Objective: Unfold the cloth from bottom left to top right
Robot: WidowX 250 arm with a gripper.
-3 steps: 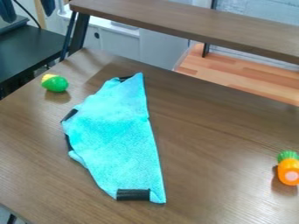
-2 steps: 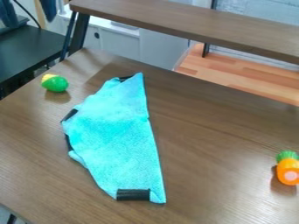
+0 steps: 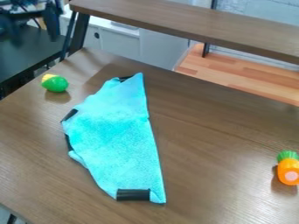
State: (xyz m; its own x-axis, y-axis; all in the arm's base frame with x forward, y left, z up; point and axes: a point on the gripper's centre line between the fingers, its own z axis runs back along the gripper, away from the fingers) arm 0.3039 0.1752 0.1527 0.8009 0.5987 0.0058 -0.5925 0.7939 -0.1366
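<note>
Black two-finger gripper (image 3: 33, 38) spread, empty. Folded, lopsided turquoise fabric cloth (image 3: 119, 135) (layers close, I judge): deep pinch could drag both.

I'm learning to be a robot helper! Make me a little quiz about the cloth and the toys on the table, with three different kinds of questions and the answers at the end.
1. Pick one: what colour is most of the cloth?
A) red
B) blue-green
C) yellow

2. True or false: the orange toy with the green top is on the table, not touching the cloth.

3. Fill in the gap: in the camera view, the green and yellow toy is to the ____ of the cloth.

Key: 1. B; 2. true; 3. left
</note>
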